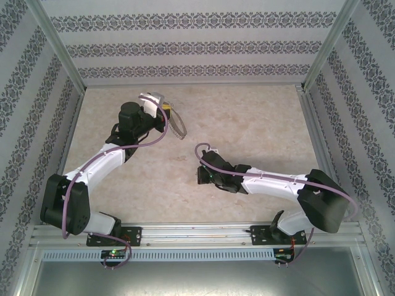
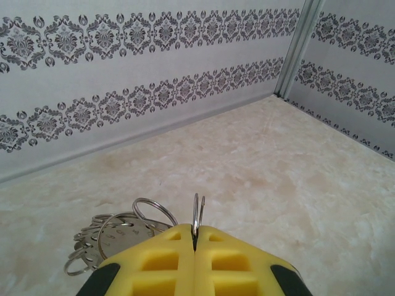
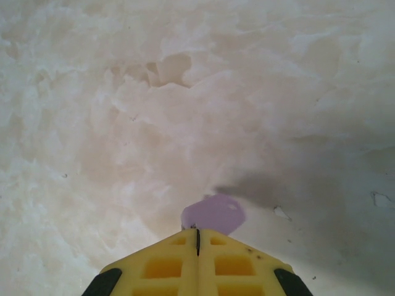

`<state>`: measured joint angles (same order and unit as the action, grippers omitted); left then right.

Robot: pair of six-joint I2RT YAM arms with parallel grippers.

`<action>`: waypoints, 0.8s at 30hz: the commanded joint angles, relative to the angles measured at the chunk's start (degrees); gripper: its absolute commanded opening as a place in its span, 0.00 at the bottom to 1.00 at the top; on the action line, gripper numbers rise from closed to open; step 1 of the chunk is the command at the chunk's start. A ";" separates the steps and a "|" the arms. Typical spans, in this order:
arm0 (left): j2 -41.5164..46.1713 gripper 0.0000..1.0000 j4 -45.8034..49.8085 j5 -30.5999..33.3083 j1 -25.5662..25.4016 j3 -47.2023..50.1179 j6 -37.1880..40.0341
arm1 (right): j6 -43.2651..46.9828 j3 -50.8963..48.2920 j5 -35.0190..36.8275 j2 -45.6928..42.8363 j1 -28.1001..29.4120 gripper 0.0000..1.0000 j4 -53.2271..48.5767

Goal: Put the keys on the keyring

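The left gripper (image 2: 194, 239) is closed on the ring (image 2: 197, 213), which stands edge-on between the yellow fingertips, so only a thin sliver of it rises above them and its lower part is hidden in the pinch. A bunch of smaller rings (image 2: 108, 237) hangs just left of the fingers, overlapping too much to count. From above, the left gripper (image 1: 163, 106) is raised just left of centre toward the back of the table (image 1: 259, 135), with the ring (image 1: 179, 126) dangling beside it, its beaded edge blurred. The right gripper (image 3: 197, 234) is closed too, low over mid-table. The lilac head of the key (image 3: 214, 213) pokes out past its tips. The blade is hidden between the fingers. From above, the right gripper (image 1: 201, 176) covers the key.
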<state>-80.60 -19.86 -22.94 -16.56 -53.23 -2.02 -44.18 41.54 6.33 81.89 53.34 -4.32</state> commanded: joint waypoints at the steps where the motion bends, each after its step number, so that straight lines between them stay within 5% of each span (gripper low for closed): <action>1: 0.03 0.00 -1.07 -1.03 -0.93 -2.50 -0.26 | 1.38 -1.32 0.20 -0.41 -0.43 0.00 -0.69; 12: -0.25 0.00 -0.72 -6.28 -1.77 -2.49 0.51 | 3.19 -4.16 0.29 -6.88 -3.95 0.00 1.38; 24: -1.19 0.00 5.17 -17.16 -6.57 -3.60 8.49 | 9.65 -10.99 -12.07 -24.11 -21.76 0.00 9.47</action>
<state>-81.45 -15.35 -35.77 -21.63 -55.53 2.63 -37.32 32.16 0.01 60.64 34.81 1.39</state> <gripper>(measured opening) 0.050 0.057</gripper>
